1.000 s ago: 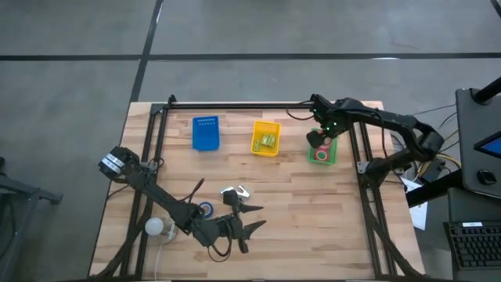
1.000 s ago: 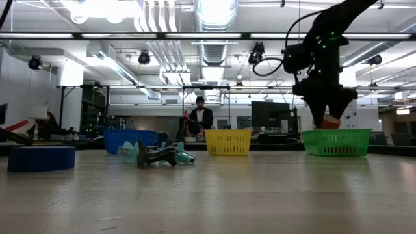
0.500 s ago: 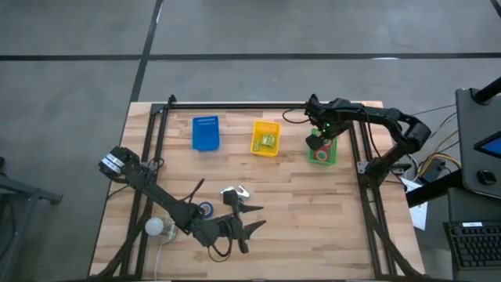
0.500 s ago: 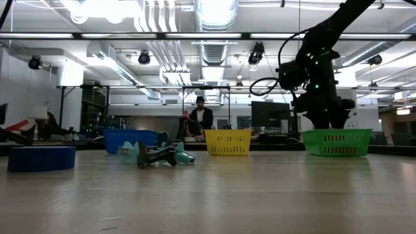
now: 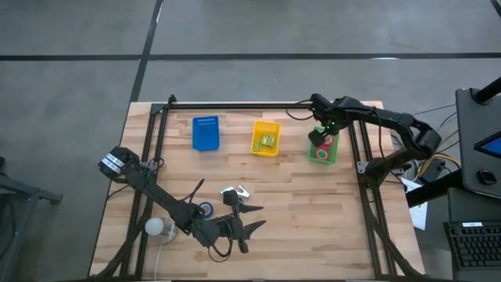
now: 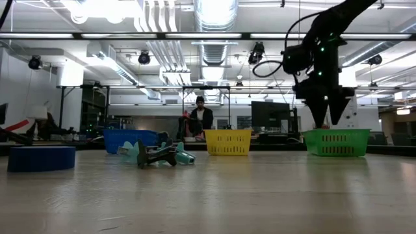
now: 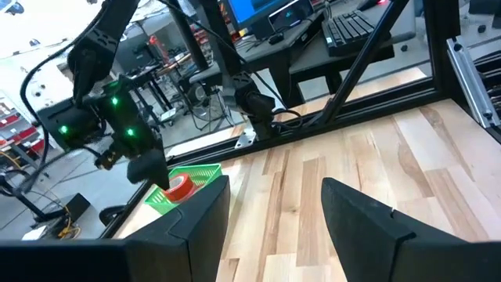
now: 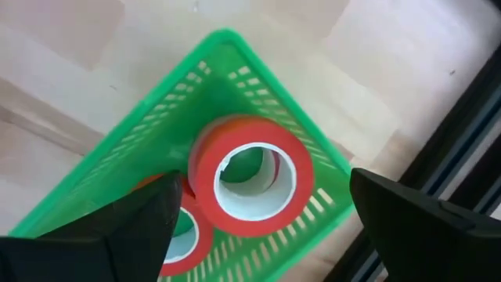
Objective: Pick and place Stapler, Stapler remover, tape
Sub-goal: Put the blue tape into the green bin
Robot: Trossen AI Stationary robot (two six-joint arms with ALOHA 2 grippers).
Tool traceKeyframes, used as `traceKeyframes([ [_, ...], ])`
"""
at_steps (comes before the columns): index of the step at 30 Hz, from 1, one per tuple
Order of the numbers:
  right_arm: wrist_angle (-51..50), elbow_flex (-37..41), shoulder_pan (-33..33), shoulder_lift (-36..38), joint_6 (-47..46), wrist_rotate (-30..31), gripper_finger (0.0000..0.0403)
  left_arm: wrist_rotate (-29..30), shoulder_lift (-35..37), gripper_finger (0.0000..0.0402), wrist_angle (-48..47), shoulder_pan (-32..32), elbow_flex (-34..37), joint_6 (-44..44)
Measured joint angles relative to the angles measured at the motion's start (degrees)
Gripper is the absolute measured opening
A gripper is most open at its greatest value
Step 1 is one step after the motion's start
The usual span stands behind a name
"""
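Note:
Two red tape rolls point(image 8: 250, 176) lie in the green bin point(image 5: 323, 150), the upper one point(image 7: 180, 186) leaning on the lower point(image 8: 184, 231). My right gripper point(image 6: 330, 120) hangs open just above the bin point(image 6: 337, 142), pointing down, fingers clear of the rolls. A blue tape roll point(image 5: 206, 209) lies flat on the table near my left arm. A teal stapler point(image 6: 156, 154) lies mid-table point(image 5: 235, 193). My left gripper point(image 5: 254, 221) waits open and level near the front edge. I cannot make out the stapler remover.
A yellow bin point(image 5: 265, 138) with small greenish things and a blue bin point(image 5: 206, 133) stand in a row left of the green one. A white ball-like thing point(image 5: 154, 227) sits at the front left. A black frame point(image 5: 235, 105) borders the table. A person stands in the room behind.
My right gripper, shut on a red tape roll above the green bin, has gone down into the bin, opened and let go, then risen again. The roll now lies in the bin on another red roll.

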State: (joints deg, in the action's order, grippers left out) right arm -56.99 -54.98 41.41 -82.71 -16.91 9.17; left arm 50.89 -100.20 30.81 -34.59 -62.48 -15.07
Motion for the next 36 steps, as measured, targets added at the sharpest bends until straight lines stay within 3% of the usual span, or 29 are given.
traceKeyframes([
  [4,0.0,0.0,-0.4,4.1,-0.8,-0.1,0.0365,0.5,0.0,0.0206,-2.5,0.0,0.0,0.7],
  [8,0.3,0.0,-2.4,8.7,-2.6,-1.0,0.0365,7.4,0.0,0.0206,-9.7,-1.0,0.0,5.5],
  [11,0.7,0.0,-4.7,12.0,-3.8,-2.0,0.0365,9.7,0.9,0.0206,-21.2,-2.6,-0.7,13.5],
  [14,1.4,0.0,-7.7,15.1,-4.9,-2.1,0.0365,9.4,3.0,0.0206,-34.2,-4.0,-1.7,27.5],
  [16,2.4,0.0,-9.7,17.0,-5.3,-2.2,0.0365,6.5,4.5,0.0206,-42.5,-4.4,-1.9,38.1],
  [19,4.0,0.0,-13.1,19.6,-6.7,-2.1,0.0365,-4.5,6.8,0.0206,-54.4,-4.1,-2.0,53.2],
  [24,7.2,0.0,-17.6,22.7,-7.4,-2.1,0.0365,-14.6,8.1,0.0206,-67.9,-4.1,-0.8,69.2],
  [29,8.5,0.0,-21.2,23.7,-9.5,-2.1,0.0365,-21.5,7.8,0.0206,-72.7,-4.3,2.7,76.0],
  [36,9.3,0.1,-24.9,22.9,-9.8,-2.1,0.0365,-24.7,7.8,0.0206,-72.9,-4.3,7.2,79.2],
])
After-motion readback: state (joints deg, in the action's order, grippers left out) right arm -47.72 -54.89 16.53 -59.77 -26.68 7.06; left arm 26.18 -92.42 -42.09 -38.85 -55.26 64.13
